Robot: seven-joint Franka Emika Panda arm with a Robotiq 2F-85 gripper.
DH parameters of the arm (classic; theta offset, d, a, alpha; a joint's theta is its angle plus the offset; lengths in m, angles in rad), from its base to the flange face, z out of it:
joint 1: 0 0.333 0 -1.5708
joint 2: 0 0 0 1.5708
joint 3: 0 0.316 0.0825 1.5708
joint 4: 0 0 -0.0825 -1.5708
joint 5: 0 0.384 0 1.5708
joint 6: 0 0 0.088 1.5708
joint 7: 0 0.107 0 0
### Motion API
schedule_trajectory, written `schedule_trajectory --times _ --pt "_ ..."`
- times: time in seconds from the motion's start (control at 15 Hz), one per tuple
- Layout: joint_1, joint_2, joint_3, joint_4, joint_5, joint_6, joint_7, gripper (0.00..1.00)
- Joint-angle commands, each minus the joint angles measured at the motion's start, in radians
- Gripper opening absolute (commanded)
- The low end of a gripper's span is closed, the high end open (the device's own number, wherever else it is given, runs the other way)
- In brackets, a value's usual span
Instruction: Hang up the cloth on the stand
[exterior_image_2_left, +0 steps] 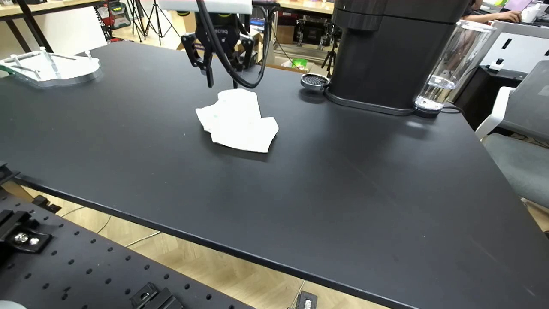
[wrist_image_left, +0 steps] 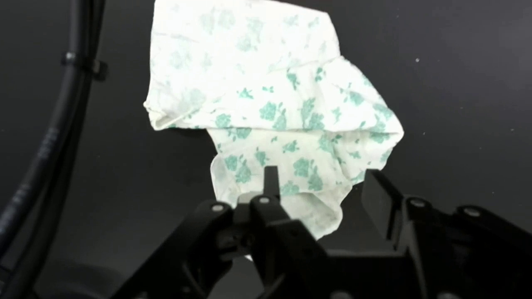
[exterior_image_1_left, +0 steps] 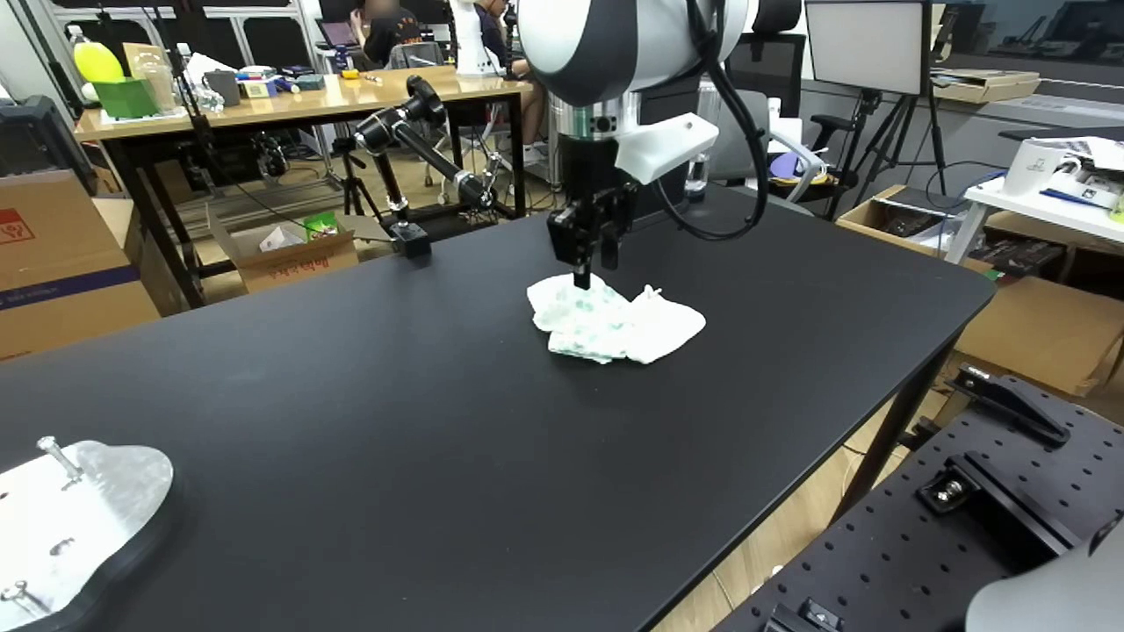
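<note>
The cloth (exterior_image_1_left: 597, 320) is white with green flower prints and lies crumpled and partly folded on the dark table. It also shows in an exterior view (exterior_image_2_left: 240, 124) and fills the middle of the wrist view (wrist_image_left: 266, 99). My gripper (exterior_image_1_left: 596, 272) is open and empty, pointing down above one end of the cloth. It also shows in an exterior view (exterior_image_2_left: 223, 83). In the wrist view the fingers (wrist_image_left: 321, 170) are apart with part of the cloth below and between them. No stand is clearly recognisable in these views.
A pale flat board with short upright pegs (exterior_image_1_left: 105, 491) is at one end of the table (exterior_image_1_left: 395, 439); it also shows in an exterior view (exterior_image_2_left: 55, 68). A black machine (exterior_image_2_left: 394, 60) with a clear water tank (exterior_image_2_left: 446, 73) and a small round drip tray (exterior_image_2_left: 315, 80) stand nearby.
</note>
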Motion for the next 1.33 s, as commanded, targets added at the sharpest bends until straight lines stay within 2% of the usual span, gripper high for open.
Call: schedule_trajectory --times 0.0,0.07,0.2,0.87,0.93,1.0,1.27 --pt "-0.003 -0.028 0.005 -0.047 0.021 -0.025 -0.018 0.87" --pt "-0.002 -0.025 0.004 -0.054 0.017 -0.026 -0.017 0.95" --pt "0.002 -0.016 -0.003 -0.067 0.001 -0.02 -0.004 1.0" --pt "0.007 0.059 -0.033 -0.056 -0.057 0.043 0.016 1.0" --pt "0.006 0.069 -0.035 -0.053 -0.059 0.054 0.015 0.75" --pt "0.005 0.08 -0.037 -0.049 -0.064 0.066 0.014 0.75" --pt "0.003 0.111 -0.041 -0.037 -0.069 0.096 0.009 0.45"
